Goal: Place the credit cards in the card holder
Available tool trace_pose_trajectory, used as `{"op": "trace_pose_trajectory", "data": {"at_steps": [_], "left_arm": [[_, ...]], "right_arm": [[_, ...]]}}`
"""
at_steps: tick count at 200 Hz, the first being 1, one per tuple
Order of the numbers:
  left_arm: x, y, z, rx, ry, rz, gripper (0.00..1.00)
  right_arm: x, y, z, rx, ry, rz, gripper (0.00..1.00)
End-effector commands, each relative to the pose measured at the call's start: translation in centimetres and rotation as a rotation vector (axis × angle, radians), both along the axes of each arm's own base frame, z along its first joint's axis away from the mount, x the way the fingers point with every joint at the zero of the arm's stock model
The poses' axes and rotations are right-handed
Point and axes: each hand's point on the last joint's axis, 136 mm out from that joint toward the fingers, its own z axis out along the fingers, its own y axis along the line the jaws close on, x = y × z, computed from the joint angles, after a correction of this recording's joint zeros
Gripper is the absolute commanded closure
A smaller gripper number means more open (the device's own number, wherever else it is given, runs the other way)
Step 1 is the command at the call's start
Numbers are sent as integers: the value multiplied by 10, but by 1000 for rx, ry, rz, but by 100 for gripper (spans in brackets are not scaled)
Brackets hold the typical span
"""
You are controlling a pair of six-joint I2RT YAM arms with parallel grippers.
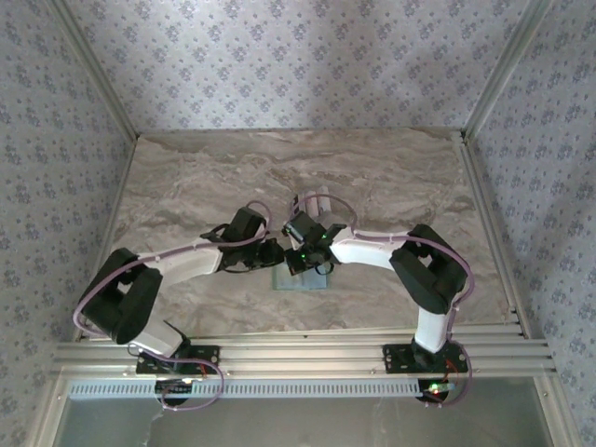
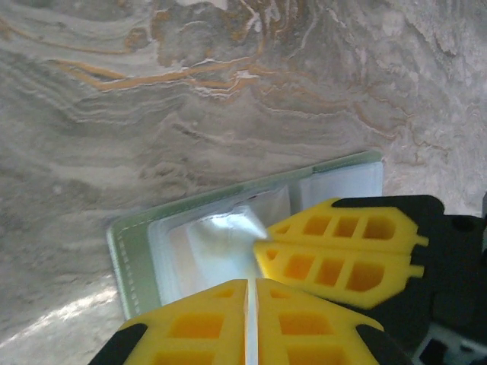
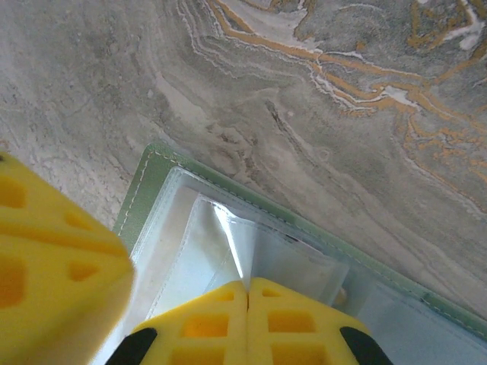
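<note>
The card holder lies open on the marble table, its pale-green border framing clear plastic pockets. My right gripper is shut on a clear pocket flap and holds it up in a tent fold; in the left wrist view its fingers come in from the right. My left gripper hangs over the holder's left edge with its jaws almost touching. A hairline pale strip shows between them; I cannot tell whether it is gripped. Both grippers meet over the holder. The credit cards show in part beyond the holder, behind my right gripper.
Veined marble tabletop stretches behind and to both sides of the holder. Patterned walls with metal posts close in the back and sides. A metal rail carrying the arm bases runs along the near edge.
</note>
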Motion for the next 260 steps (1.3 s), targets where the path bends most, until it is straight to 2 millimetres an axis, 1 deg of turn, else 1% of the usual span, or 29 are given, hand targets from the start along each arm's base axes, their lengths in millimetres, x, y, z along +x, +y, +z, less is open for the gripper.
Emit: {"op": "trace_pose_trajectory", "data": {"at_steps": [1, 41, 104, 135, 173, 190, 216, 244, 260], "left_arm": [[6, -13, 5, -36, -5, -10, 90], [3, -14, -11, -21, 24, -1, 91], [-3, -12, -29, 2, 51, 3, 91], [-9, -6, -43, 31, 69, 10, 92], [-12, 1, -51, 64, 70, 21, 93], [-13, 6, -55, 96, 70, 22, 93], [-13, 16, -59, 158, 61, 31, 94], [-13, 24, -62, 201, 55, 38, 95], [-14, 26, -64, 213, 57, 37, 95]], "right_arm": [[-8, -6, 0, 4, 34, -4, 100], [-6, -8, 0, 18, 46, -12, 100], [-4, -8, 1, 45, 61, -18, 100], [-2, -9, 2, 54, 65, -26, 100], [-1, -9, 4, 65, 73, -33, 100], [0, -9, 8, 76, 69, -33, 100], [1, -12, 15, 94, 62, -40, 100], [2, -18, 23, 113, 52, -51, 96], [1, -23, 24, 110, 49, -59, 95]]}}
